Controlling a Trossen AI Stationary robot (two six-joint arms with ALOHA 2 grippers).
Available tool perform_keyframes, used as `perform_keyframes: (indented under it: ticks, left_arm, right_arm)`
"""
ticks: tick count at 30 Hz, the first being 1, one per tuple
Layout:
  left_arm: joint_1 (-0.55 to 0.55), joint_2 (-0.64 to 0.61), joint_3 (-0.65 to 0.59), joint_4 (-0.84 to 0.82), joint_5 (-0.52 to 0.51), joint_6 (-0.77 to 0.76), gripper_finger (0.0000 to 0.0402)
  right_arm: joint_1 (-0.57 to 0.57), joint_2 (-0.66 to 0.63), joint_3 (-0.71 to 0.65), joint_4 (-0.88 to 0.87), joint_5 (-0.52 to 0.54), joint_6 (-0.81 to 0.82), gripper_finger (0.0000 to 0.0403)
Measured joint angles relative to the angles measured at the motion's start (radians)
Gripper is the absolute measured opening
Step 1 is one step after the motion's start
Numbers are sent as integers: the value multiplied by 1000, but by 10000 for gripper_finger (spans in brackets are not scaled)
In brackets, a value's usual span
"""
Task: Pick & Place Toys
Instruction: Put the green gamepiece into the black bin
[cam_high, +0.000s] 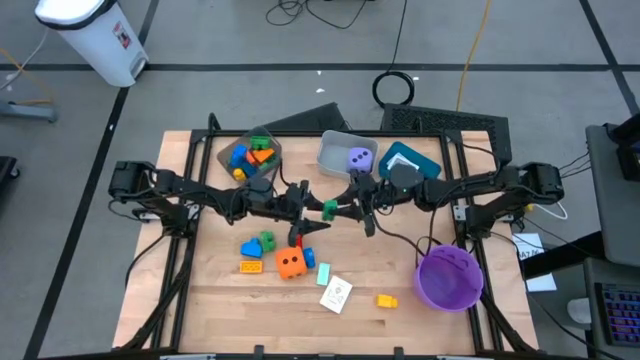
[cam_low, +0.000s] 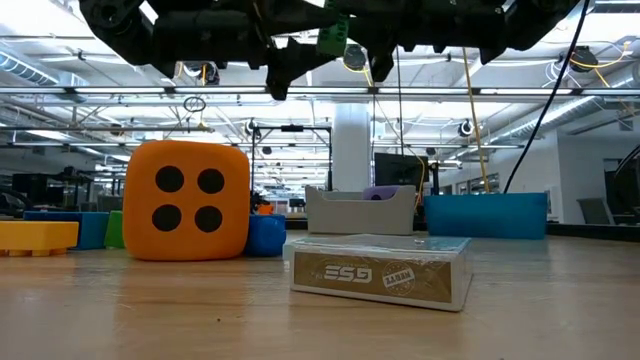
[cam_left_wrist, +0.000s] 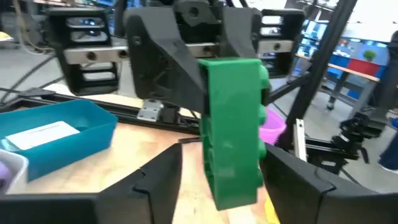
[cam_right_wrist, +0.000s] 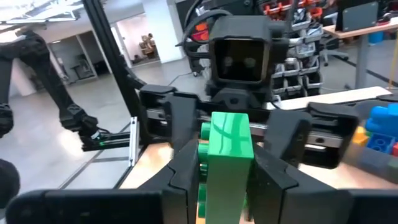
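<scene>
I see the wooden table (cam_high: 210, 310) carrying an orange die (cam_high: 291, 263), loose blocks (cam_high: 255, 246), a card box (cam_high: 336, 294), a purple bowl (cam_high: 448, 277) and three bins (cam_high: 336, 160).

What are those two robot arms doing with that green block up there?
The two arms meet above the middle of the table. The right claw is pinching a green block and holding it out to the left claw, whose open fingers sit on either side of the block without squeezing it yet. It looks like a handover. Below, an orange die, some small blocks and a card deck lie on the table, and a purple die sits in the grey bin.
</scene>
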Motion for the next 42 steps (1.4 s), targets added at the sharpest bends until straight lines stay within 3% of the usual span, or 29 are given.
perform_keyframes:
  ticks: [4, 9, 15, 20, 26, 32, 37, 42]
  left_arm:
    - [2, 0, 0, 0, -19, -1, 178]
    - [4, 0, 0, 0, -17, -1, 98]
    - [12, -28, 0, -32, -8, 25, 98]
    - [44, -148, -2, -247, -51, 41, 98]
    - [90, -383, -1, -655, -314, 61, 98]
    - [184, -554, 0, -995, -567, 58, 106]
    - [317, -568, -1, -1169, -619, 29, 100]
    - [425, -491, -1, -1236, -615, 23, 108]
  right_arm:
    - [2, 0, 0, 0, 1, 2, 95]
    - [2, 0, 0, 0, -2, 2, 140]
    - [-6, -41, -2, -1, -56, -3, 183]
    - [-7, -141, -2, -99, -56, -49, 203]
    - [-5, -218, -1, -298, -56, -76, 211]
    - [-4, -216, -6, -373, -54, -77, 212]
    - [-4, -195, -68, -307, -39, -76, 212]
    - [-5, -189, -161, -216, 71, -76, 212]
